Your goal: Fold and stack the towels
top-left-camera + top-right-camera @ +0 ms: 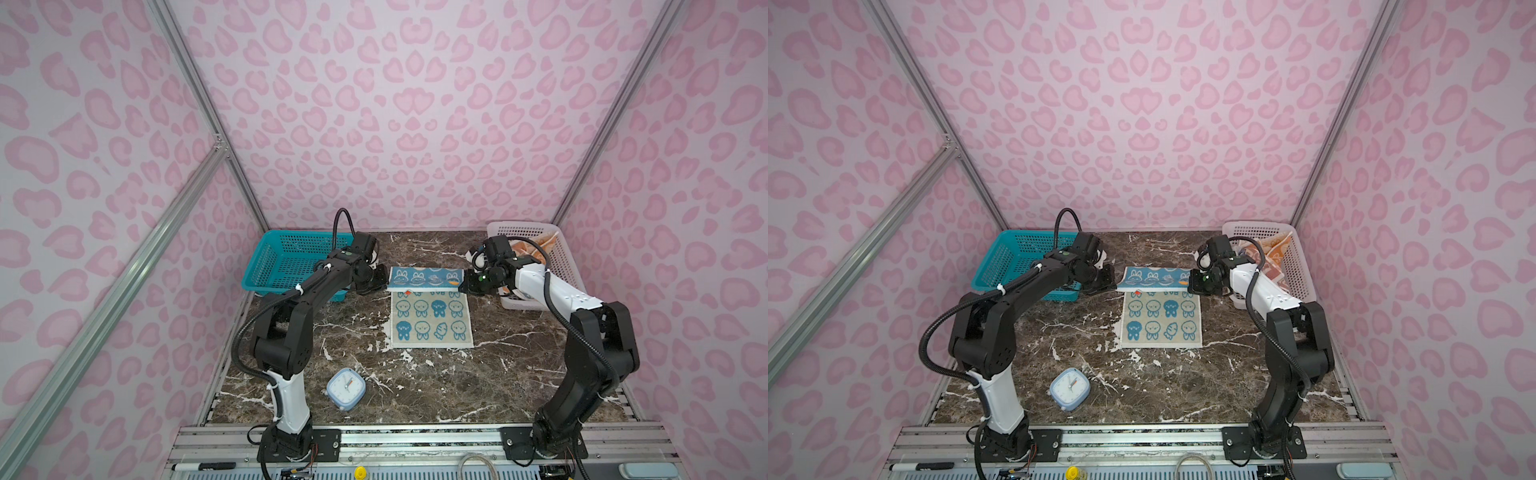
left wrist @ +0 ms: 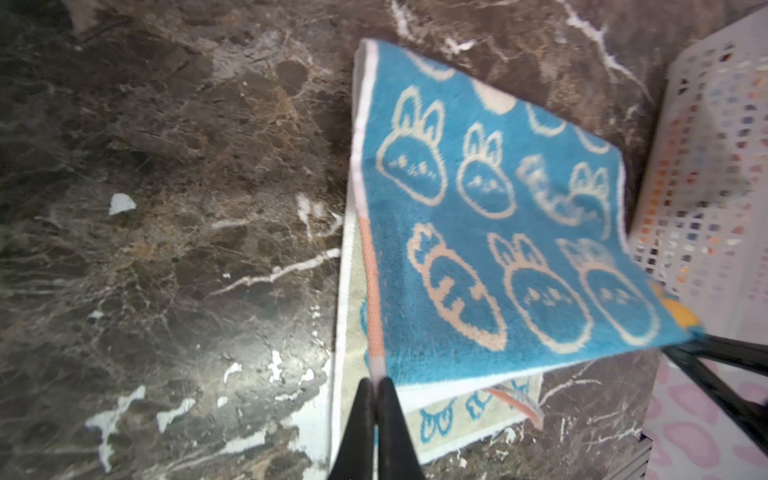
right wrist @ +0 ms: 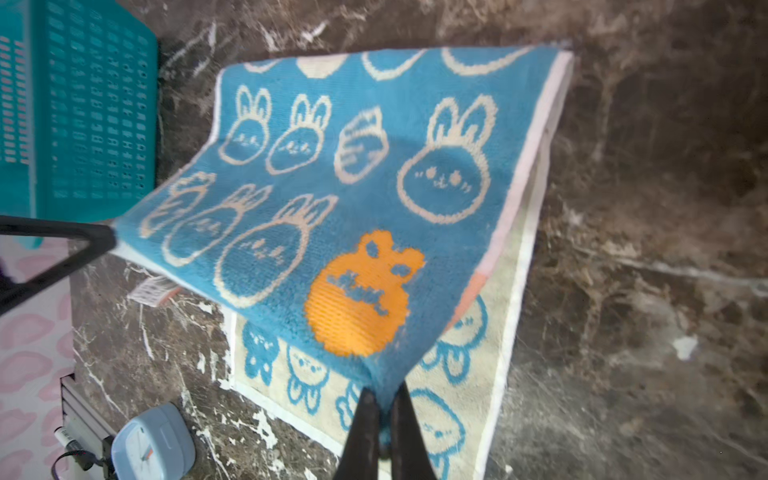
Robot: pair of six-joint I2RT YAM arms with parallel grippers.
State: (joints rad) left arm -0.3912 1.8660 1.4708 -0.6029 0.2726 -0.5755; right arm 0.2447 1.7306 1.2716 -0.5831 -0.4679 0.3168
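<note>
A: Over the marble table [image 1: 415, 386], the left gripper [image 1: 385, 281] and right gripper [image 1: 464, 286] each pinch 1 lifted corner of the blue towel [image 1: 428, 276]; its near half lies flat.
B: Then they should carry both corners level, keep that edge taut, and land it square on the near edge before letting go.
</note>
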